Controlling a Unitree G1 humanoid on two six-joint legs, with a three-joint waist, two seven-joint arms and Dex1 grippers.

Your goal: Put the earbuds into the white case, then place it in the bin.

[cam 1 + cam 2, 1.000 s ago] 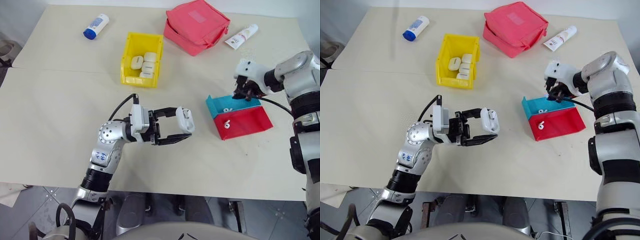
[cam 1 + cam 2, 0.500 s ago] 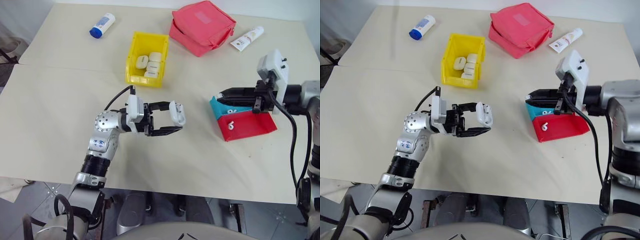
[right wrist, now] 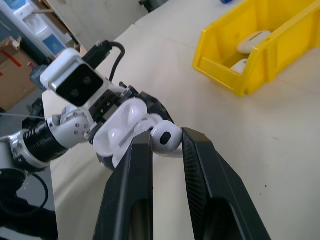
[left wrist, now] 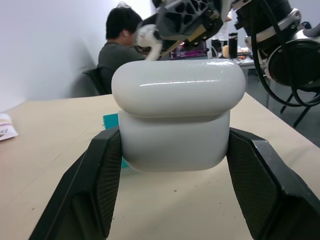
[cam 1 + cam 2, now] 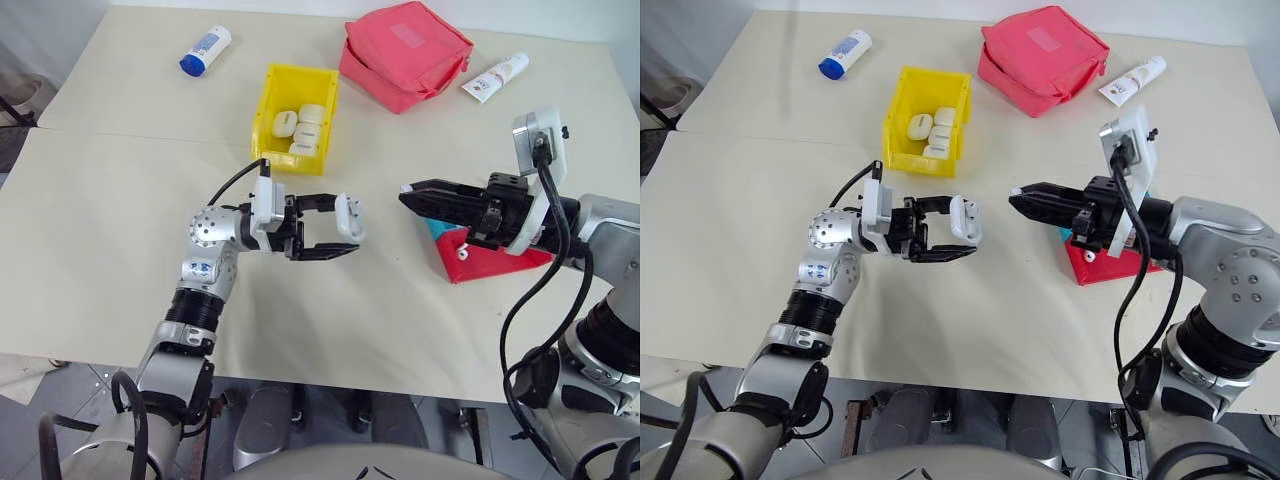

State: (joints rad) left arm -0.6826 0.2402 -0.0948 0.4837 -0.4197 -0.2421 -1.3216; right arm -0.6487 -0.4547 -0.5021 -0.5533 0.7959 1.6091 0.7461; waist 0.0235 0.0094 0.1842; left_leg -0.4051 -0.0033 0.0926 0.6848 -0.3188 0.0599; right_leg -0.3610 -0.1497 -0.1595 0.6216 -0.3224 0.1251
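Yellow bin (image 5: pixel 297 118) sat far back on the surface (image 5: pixel 120 230), several white cases already inside. Left hand (image 5: pixel 335 228) was clamped on the white case (image 5: pixel 349 216), lid open, held above mid-surface. Right hand (image 3: pixel 166 145) pinched one earbud (image 3: pixel 165 139) close to it; insertion, lid closing and binning remained.

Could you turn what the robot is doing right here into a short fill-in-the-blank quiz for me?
1. The left end effector grips the white ____, its lid open.
2. The right end effector pinches one white ____ between its fingers.
3. The bin holding several white cases is coloured ____.
4. The red pouch lies between the yellow bin and the white ____.

Missing words: case; earbud; yellow; tube
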